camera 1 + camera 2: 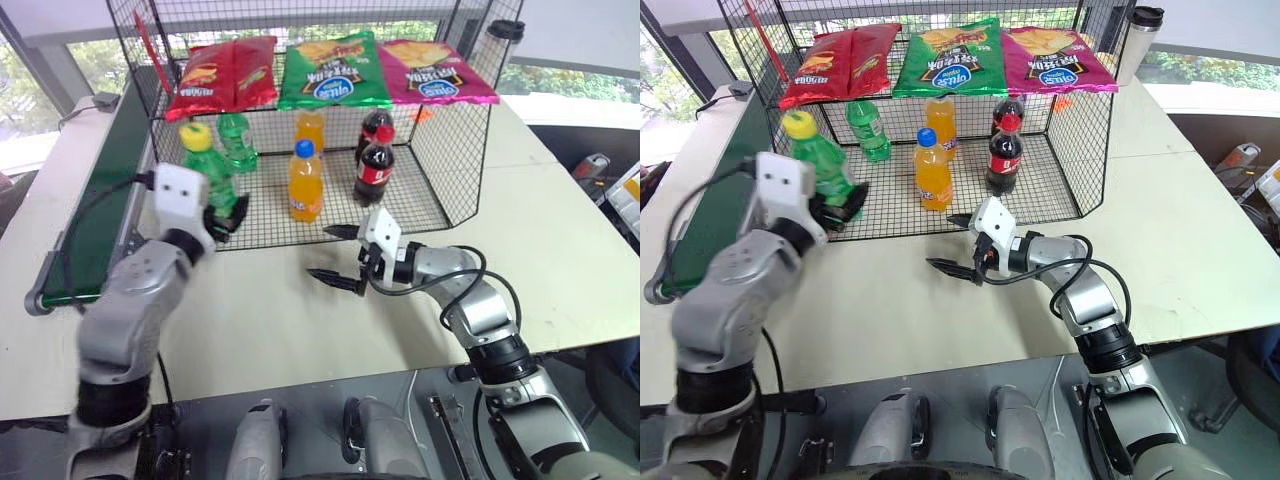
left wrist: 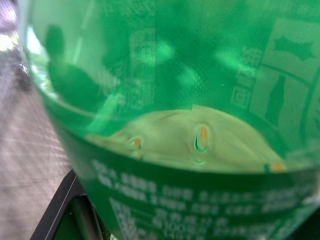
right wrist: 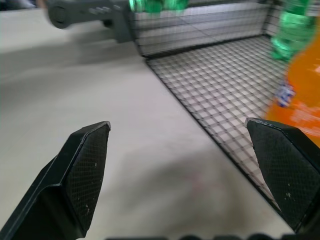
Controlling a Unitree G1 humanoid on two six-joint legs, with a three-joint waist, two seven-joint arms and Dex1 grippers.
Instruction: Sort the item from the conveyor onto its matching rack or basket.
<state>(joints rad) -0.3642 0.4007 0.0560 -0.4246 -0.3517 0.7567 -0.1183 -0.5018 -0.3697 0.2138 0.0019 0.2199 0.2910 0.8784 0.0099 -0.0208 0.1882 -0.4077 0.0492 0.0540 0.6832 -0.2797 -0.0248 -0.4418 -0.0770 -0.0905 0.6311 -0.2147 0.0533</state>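
Gripping the yellow-capped green soda bottle (image 1: 207,165), left gripper (image 1: 222,212) holds it upright at the wire-mesh cage (image 1: 440,170) front; right gripper (image 1: 338,255) spread wide, holding nothing.

Bottle (image 1: 205,165) at cage (image 1: 440,190) front-left edge; conveyor (image 1: 100,200) left of cage; chip bags (image 1: 330,70) atop.

A pale bench (image 1: 300,320) carries the conveyor (image 1: 95,215) along its left side and the black wire cage (image 1: 440,165) at the middle back. A lidded tumbler (image 1: 1137,40) stands on the bench just right of the cage.
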